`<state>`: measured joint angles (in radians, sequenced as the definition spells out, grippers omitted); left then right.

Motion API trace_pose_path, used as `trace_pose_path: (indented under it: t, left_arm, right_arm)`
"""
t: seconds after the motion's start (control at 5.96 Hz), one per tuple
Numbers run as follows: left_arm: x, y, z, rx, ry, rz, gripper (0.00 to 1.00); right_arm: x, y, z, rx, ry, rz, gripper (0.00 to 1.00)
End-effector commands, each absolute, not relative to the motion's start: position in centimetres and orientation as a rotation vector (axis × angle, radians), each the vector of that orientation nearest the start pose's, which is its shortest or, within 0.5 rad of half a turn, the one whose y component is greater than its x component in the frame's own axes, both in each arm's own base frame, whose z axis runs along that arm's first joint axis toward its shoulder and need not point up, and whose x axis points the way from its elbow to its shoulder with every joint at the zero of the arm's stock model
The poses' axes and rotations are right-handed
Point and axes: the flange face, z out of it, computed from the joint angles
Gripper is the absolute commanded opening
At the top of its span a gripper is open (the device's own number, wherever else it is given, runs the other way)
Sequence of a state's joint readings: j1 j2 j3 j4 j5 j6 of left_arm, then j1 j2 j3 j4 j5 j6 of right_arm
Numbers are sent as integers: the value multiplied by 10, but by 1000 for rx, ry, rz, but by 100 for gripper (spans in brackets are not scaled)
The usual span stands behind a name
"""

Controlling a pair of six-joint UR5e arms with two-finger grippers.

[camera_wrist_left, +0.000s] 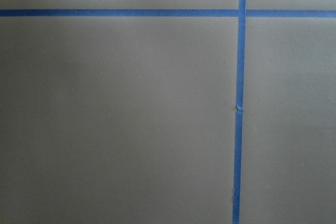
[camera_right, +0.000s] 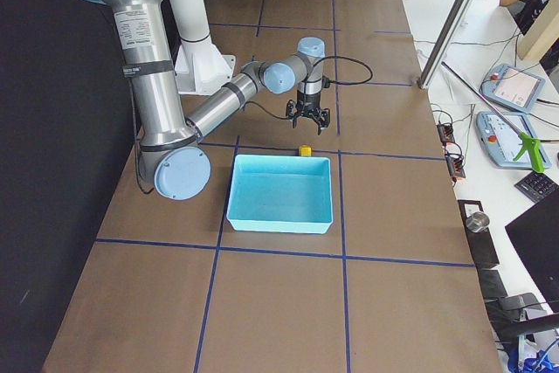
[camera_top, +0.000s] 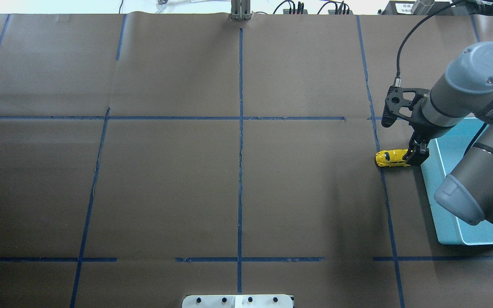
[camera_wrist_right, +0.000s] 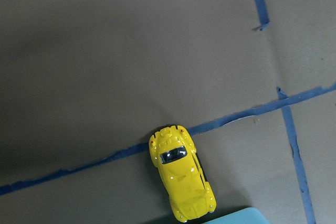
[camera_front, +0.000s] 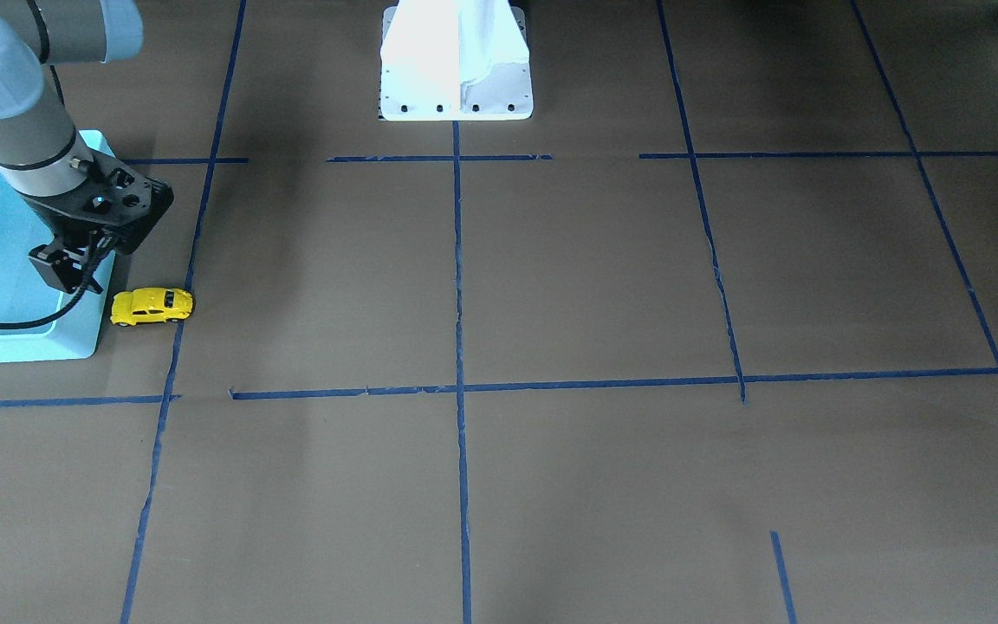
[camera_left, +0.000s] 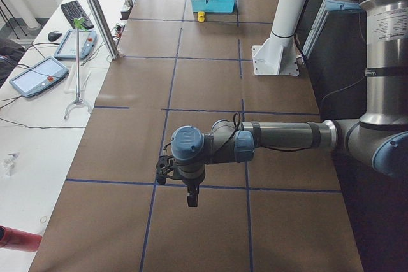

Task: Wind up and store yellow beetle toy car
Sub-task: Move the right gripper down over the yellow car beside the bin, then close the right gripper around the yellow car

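The yellow beetle toy car [camera_front: 152, 305] stands on its wheels on the brown table, right beside the turquoise bin [camera_front: 22, 347]. It also shows in the overhead view [camera_top: 392, 158], the right side view [camera_right: 305, 150] and the right wrist view [camera_wrist_right: 181, 179]. My right gripper [camera_top: 417, 156] hovers above the car's bin-side end, open and empty; it also shows in the front view [camera_front: 74, 270] and the right side view [camera_right: 310, 122]. My left gripper [camera_left: 191, 199] hangs over the far end of the table, far from the car; I cannot tell whether it is open.
The turquoise bin [camera_top: 447, 222] lies under my right arm well in from the table's edges; its corner [camera_wrist_right: 241, 216] shows just below the car. Blue tape lines cross the table. The white robot base [camera_front: 456, 95] stands at the table's back middle.
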<state>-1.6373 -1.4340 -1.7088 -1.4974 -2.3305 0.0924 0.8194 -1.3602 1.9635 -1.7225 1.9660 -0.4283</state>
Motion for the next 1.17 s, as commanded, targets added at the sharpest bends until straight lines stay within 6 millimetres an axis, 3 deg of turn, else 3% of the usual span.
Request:
trace_pose_path:
  t: [0.0,0.17,0.5,1.01]
  left_arm:
    - [-93,-422,652,8,761,3,100]
    - [-93,-421,645,21,760,8,100]
    - [-93,-421,641,41,752,27,100]
    - [-93,-423,639,60,749,36,100]
  right_arm:
    - [-329,-457,429,423,-445,-1401,100]
    - [-341,-468,464,446,-444,-1434,100]
    - [-346,-471,478,471,-450,-1438,100]
    - [-346,-470,479,478,-464,-1452,100]
